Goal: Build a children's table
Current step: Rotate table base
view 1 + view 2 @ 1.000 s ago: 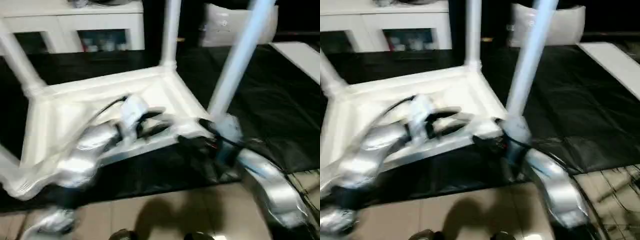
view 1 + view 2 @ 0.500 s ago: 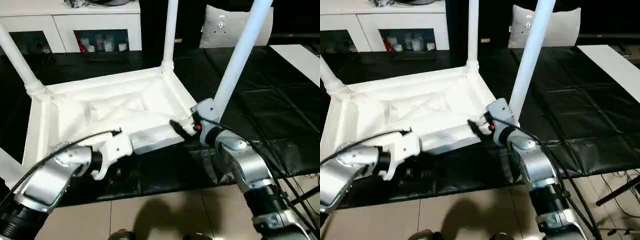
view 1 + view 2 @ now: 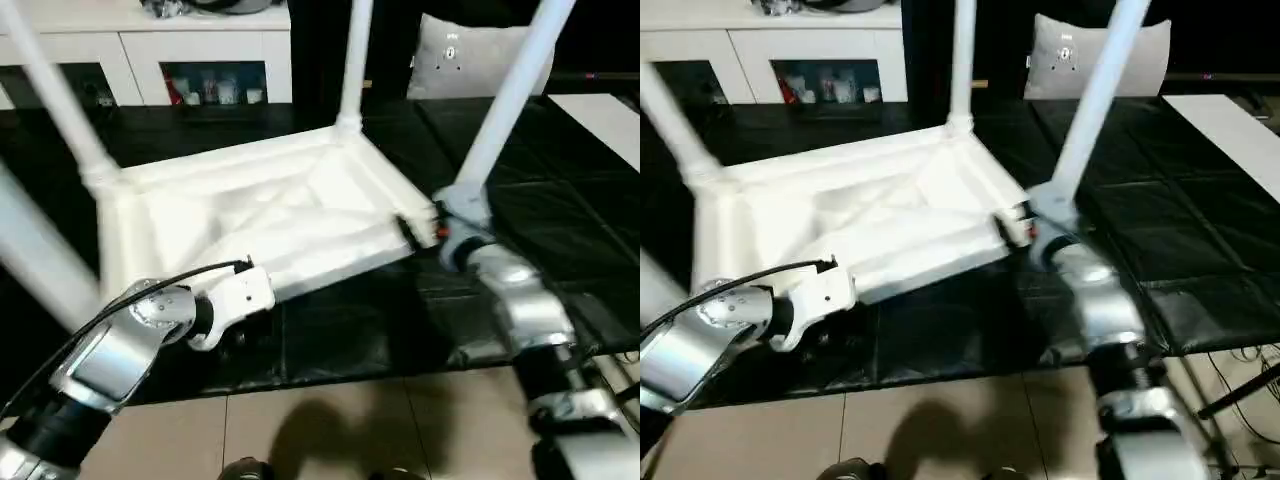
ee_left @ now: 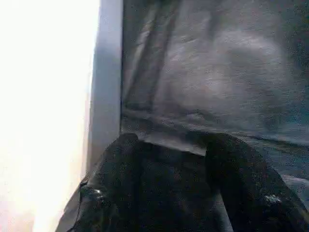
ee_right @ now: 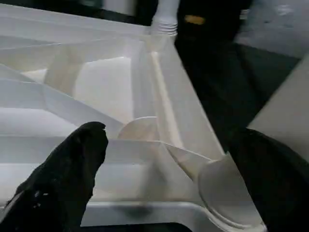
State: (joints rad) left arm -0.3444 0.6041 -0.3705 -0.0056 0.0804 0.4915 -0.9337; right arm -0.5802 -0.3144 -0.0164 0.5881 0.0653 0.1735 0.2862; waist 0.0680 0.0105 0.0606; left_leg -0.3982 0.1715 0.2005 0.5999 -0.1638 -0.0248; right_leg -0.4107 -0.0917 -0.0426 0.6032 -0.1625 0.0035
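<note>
The upturned table [image 3: 270, 215] lies on a black mat [image 3: 560, 230], legs up. Right tool [image 5: 164, 159], spread wide, straddles the near corner's leg [image 3: 500, 110] (holding nothing); left tool [image 4: 164, 179] is half-spread. A careless bump could tilt that leg.

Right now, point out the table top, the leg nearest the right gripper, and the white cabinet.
table top [image 3: 250, 215], left eye view, ribbed underside.
leg [image 3: 505, 110], left eye view, mid shaft.
white cabinet [image 3: 200, 45], left eye view, front panel.

Black mat [image 3: 560, 230] covers the floor; beige tile floor [image 3: 330, 440] in front. White cabinet [image 3: 200, 40] with glass doors behind, grey cushion [image 3: 470, 60] beside it
</note>
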